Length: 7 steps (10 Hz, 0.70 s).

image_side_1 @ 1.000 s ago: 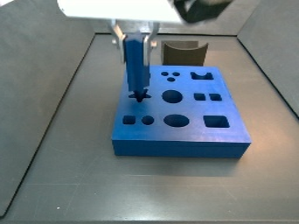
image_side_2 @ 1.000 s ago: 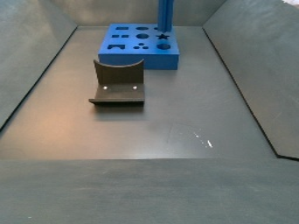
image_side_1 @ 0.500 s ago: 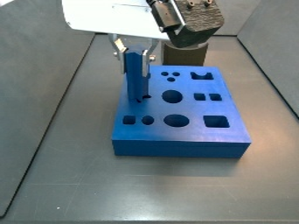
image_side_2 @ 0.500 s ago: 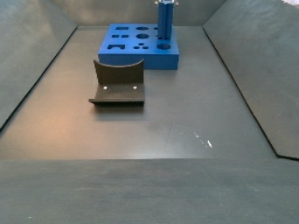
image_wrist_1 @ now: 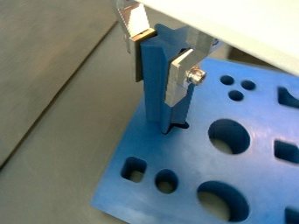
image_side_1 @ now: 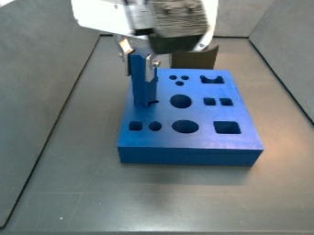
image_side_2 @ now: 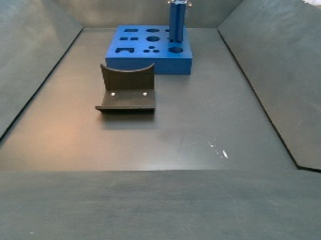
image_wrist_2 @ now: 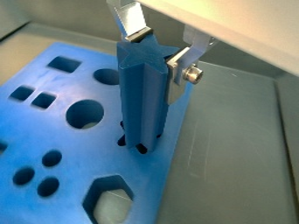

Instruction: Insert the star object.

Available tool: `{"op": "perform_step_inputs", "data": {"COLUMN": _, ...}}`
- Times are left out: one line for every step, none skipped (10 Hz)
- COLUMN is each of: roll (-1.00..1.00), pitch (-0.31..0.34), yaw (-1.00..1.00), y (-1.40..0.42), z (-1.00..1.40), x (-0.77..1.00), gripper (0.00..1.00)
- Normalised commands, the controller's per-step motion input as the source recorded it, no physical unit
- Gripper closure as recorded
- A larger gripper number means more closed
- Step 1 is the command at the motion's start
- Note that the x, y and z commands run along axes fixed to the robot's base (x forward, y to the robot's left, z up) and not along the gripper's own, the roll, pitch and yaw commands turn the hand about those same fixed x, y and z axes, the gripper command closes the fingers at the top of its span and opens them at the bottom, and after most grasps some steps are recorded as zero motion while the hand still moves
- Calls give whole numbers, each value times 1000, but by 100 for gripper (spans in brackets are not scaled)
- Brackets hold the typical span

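The block point(image_side_1: 188, 122) sits on the grey floor point(image_side_2: 189, 141), a wide flat blue slab pierced with shaped holes: round ones, square ones, a hexagon point(image_wrist_2: 111, 200) and others. Most holes are open. One near the block's edge lies right under the lower end of the peg point(image_side_1: 142, 84), which stands upright with its whole length above the top face, turned out of line with the hole. In both wrist views the peg point(image_wrist_1: 158, 83) meets the block at a dark star-shaped opening point(image_wrist_2: 136, 144) whose points show around its foot.

The gripper point(image_wrist_1: 159, 52) is directly over that hole, its two fingers either side of the peg's upper part. The silver plates point(image_wrist_2: 177, 64) lie close along the ridged sides, but whether they press on the peg or stand just clear cannot be told from these views. In a side view the gripper point(image_side_1: 136, 53) hangs from the white arm body point(image_side_1: 117, 13).

The fixture point(image_side_2: 127, 87), a dark L-shaped bracket, stands on the floor just in front of the block, apart from the peg. Grey walls point(image_side_2: 38, 56) close in the floor.

The peg point(image_wrist_2: 143, 92) is slim, long, bright blue like the block, with sharp lengthwise ridges.
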Motion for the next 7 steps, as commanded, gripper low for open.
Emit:
{"op": "perform_step_inputs", "data": {"roll": -29, "pitch": 1, "yaw": -997, "y": 0, "z": -360, "x": -46, "gripper": 100}}
{"op": "perform_step_inputs", "data": {"roll": -33, "pitch": 0, "yaw": -949, "y": 0, "z": -346, "x": 0, "gripper": 100}}
{"op": "perform_step_inputs", "data": {"roll": 0, "pitch": 10, "yaw": -569, "y": 0, "z": -323, "x": 94, "gripper": 100}}
{"op": "perform_step_inputs", "data": {"roll": 0, "pitch": 36, "yaw": -183, "y": 0, "z": -363, "x": 9, "gripper": 100}}
{"op": "perform_step_inputs", "data": {"roll": 4, "pitch": 30, "yaw": -183, "y": 0, "z": -469, "x": 0, "gripper": 100}}
{"op": "perform_step_inputs", "data": {"roll": 10, "pitch": 34, "yaw": -234, "y": 0, "z": -500, "x": 26, "gripper": 100}}
{"op": "perform_step_inputs", "data": {"roll": 51, "pitch": 36, "yaw": -77, "y": 9, "z": -506, "x": 0, "gripper": 100}}
